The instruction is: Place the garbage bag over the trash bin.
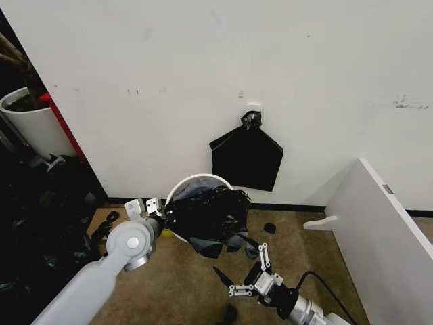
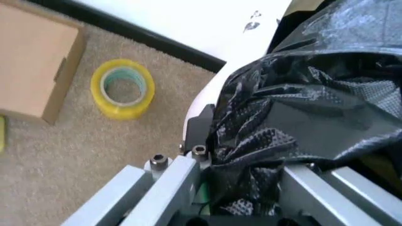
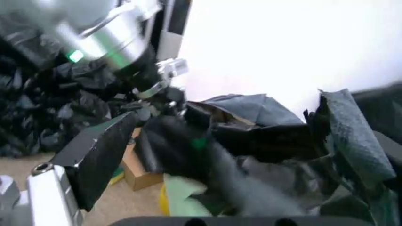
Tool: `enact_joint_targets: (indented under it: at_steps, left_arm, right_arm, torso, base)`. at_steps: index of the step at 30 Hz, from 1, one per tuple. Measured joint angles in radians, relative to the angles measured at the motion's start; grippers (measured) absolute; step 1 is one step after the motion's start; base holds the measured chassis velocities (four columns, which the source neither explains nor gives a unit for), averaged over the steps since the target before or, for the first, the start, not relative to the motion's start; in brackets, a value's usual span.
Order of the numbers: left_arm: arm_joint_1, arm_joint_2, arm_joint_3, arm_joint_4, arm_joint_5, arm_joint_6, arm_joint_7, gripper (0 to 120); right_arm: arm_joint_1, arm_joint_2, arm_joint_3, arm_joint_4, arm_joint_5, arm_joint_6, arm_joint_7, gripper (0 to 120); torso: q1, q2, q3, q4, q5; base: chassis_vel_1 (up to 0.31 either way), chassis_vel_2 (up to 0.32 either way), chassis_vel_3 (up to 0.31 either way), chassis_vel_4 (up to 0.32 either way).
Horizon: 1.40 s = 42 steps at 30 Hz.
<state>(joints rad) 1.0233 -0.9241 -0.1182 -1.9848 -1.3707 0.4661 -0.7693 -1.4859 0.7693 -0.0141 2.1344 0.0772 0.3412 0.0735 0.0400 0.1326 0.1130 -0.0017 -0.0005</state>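
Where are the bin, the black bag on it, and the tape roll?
Bin [image 1: 191,179]: head view, bare white rim at the back.
Bag [image 1: 206,215]: head view, crinkled middle over the bin's mouth.
Tape roll [image 2: 123,88]: left wrist view, yellow outer ring.

We're in a plain indoor corner, storeroom-like: scuffed white wall [image 1: 304,74] at 12 o'clock, worn brown carpet [image 1: 183,284] underfoot, a heap of black bags [image 1: 47,223] at 9, cardboard box [image 2: 35,61] and tape roll [image 2: 122,88] on the floor.
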Motion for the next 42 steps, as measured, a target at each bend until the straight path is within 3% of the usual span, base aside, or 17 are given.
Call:
enact_joint_targets:
  at_steps: [4,7,14,25,33,38,40,42]
  left_arm:
    - [0.036,0.016,0.018,-0.037,0.099,0.013,0.073,1]
    - [0.063,0.023,0.03,-0.064,0.248,0.016,0.16,1]
    - [0.097,0.033,0.054,-0.102,0.423,0.008,0.268,1]
    - [0.08,0.067,0.101,-0.113,0.549,-0.01,0.36,1]
    - [0.08,0.082,0.129,-0.099,0.659,-0.049,0.416,1]
    - [0.075,0.08,0.13,-0.097,0.671,-0.053,0.422,1]
    - [0.075,0.08,0.13,-0.097,0.671,-0.054,0.422,1]
    - [0.075,0.081,0.13,-0.097,0.675,-0.055,0.425,1]
  right_arm:
    - [0.028,-0.008,0.017,0.077,0.095,-0.098,0.023,100]
    - [0.061,-0.022,0.04,0.135,0.172,-0.183,0.037,100]
    - [0.159,-0.051,0.031,0.112,0.183,-0.281,0.023,100]
    - [0.266,-0.044,-0.031,0.04,0.184,-0.386,-0.028,99]
    - [0.287,-0.028,-0.033,-0.001,0.226,-0.409,-0.007,74]
    - [0.281,-0.027,-0.037,-0.013,0.222,-0.419,-0.008,52]
    - [0.279,-0.028,-0.037,-0.014,0.221,-0.42,-0.008,51]
    - [0.274,-0.029,-0.037,-0.022,0.218,-0.42,-0.01,41]
  torso:
    - [0.0,0.0,0.0,0.0002,0.0]
    - [0.0,0.0,0.0,-0.0001,-0.0001]
    - [0.0,0.0,0.0,0.0,0.0]
    - [0.0,0.0,0.0,0.0002,0.0002]
    - [0.0,0.0,0.0,0.0003,0.0]
    - [0.0,0.0,0.0,0.0,0.0]
    - [0.0,0.0,0.0,0.0,0.0]
    - [0.0,0.0,0.0,0.0001,0.0]
  base:
    - [0.0,0.0,0.0,0.0]
    - [0.0,0.0,0.0,0.0]
    - [0.0,0.0,0.0,0.0]
    - [0.0,0.0,0.0,0.0]
    - [0.0,0.0,0.0,0.0]
    - [0.0,0.0,0.0,0.0]
    - [0.0,0.0,0.0,0.0]
    - [0.0,0.0,0.0,0.0]
